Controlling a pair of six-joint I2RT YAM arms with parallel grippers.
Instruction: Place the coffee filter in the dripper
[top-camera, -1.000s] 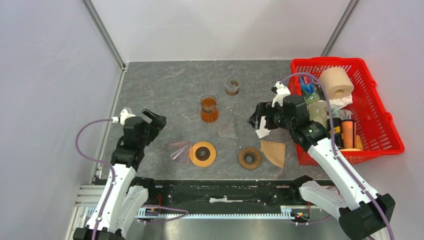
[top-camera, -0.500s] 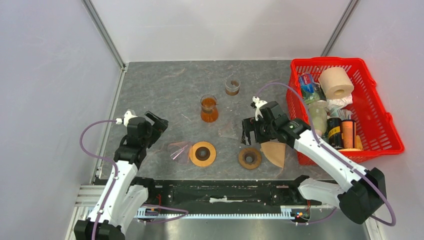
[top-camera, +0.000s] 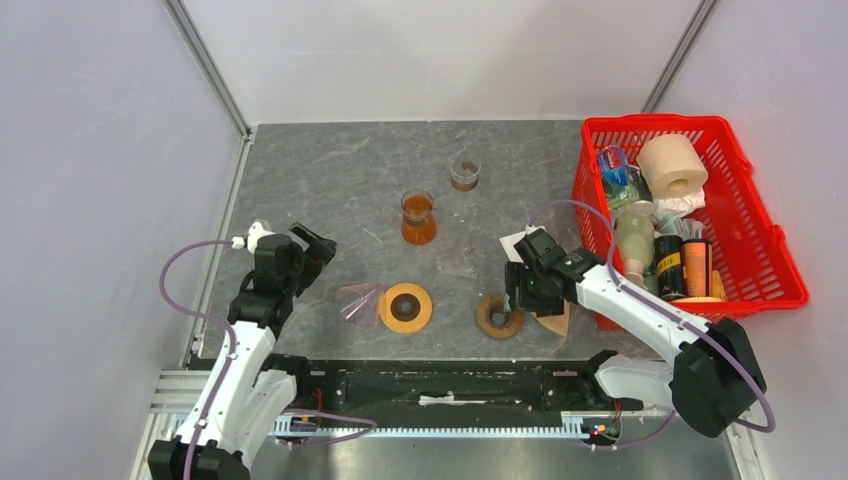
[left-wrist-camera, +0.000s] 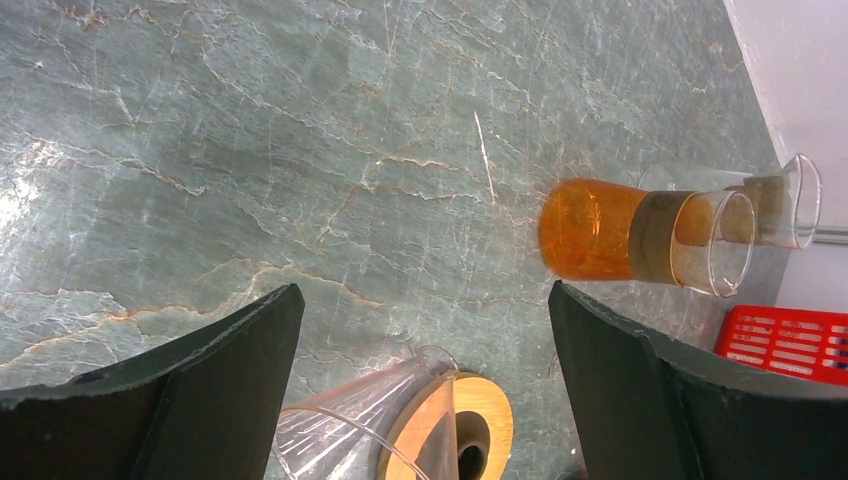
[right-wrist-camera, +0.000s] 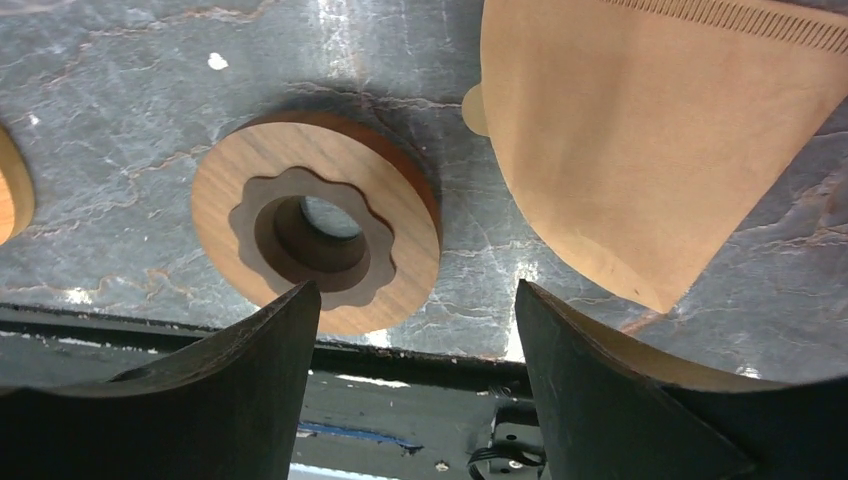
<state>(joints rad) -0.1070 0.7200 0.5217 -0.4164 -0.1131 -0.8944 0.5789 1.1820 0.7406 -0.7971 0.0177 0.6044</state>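
The right tool (right-wrist-camera: 415, 300) sits low over the tabletop (top-camera: 330, 170), its 2 fingers apart with nothing between them. Below it the dark wooden ring (right-wrist-camera: 315, 235) lies to the left and the brown paper coffee filter (right-wrist-camera: 650, 150) lies flat to the right, just beside the ring and near the red basket (top-camera: 700, 122). The left tool (left-wrist-camera: 422, 295) hangs spread wide and empty over the left side. The glass dripper (top-camera: 358, 300) lies on its side there, light wooden collar (top-camera: 405, 307) at its right end, well apart from the filter.
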